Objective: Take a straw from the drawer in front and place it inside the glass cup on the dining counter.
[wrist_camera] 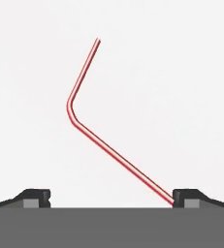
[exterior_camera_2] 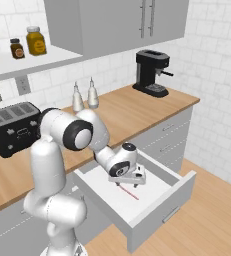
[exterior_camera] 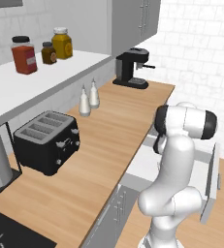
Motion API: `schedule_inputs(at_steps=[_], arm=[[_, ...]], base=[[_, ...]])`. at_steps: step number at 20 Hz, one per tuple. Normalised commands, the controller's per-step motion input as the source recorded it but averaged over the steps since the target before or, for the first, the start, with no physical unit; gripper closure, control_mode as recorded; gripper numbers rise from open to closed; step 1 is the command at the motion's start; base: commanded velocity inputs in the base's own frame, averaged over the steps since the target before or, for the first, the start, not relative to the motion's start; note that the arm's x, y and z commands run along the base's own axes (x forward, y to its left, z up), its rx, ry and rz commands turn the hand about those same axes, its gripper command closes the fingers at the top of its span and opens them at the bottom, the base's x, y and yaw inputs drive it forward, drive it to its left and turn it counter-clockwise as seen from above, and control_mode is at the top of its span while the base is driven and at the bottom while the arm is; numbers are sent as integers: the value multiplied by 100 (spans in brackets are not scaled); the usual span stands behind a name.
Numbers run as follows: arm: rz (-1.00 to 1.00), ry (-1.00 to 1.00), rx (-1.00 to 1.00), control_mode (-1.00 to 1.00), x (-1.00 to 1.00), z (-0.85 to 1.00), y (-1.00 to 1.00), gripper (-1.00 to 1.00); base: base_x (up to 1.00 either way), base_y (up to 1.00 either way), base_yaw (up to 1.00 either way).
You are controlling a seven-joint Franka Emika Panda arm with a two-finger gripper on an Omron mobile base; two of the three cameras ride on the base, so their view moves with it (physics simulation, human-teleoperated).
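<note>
While the pincer (exterior_camera_2: pixel 128 183) hangs released, jaws wide, low inside the drawer (exterior_camera_2: pixel 182 187), the straw (wrist_camera: pixel 91 128) lies flat on the white floor just under it, one end by a fingertip (wrist_camera: pixel 188 196). Closing off-centre could push this thin stick aside or miss it.

White tiled wall (exterior_camera_2: pixel 207 45), wooden floor (exterior_camera_2: pixel 222 220)
</note>
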Motion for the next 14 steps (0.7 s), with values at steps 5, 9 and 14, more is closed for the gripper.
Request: schedule_inputs(at_steps=[5,9,14], arm=[[5,0,0,-100,3,-24,1,-100],[7,-2,0,-100,3,-22,0,-100],[7,-4,0,-100,14,-21,0,-100]], base=[[0,0,0],[0,0,0],[0,0,0]])
